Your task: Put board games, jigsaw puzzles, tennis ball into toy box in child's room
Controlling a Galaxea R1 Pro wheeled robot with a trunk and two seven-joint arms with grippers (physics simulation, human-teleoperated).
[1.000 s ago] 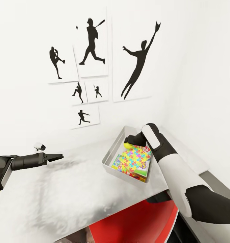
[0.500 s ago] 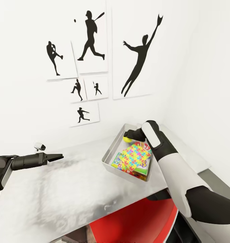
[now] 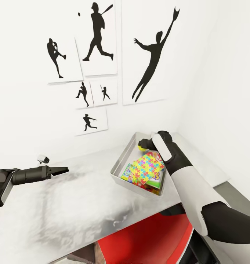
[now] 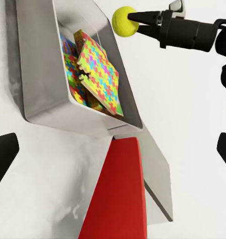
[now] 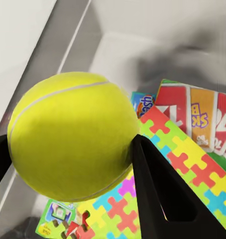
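Over the far end of the shallow light-grey toy box [image 3: 119,165], at its 12 o'clock, the fuzzy yellow-green tennis ball [image 5: 70,134] is sitting pinched across its middle by the black right gripper [image 4: 135,24]. Light, springy and round, it is likely riding best squeezed at its widest girth. Below it the bright jigsaw-puzzle boxes [image 3: 146,168] are lying stacked, while the left gripper [image 3: 62,170] is hovering open at 9 o'clock over the pale speckled table [image 3: 66,205].

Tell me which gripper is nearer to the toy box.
Right. The right gripper hangs over the toy box's far end, shut on the tennis ball. The left gripper hovers over the table, well off to the box's side.
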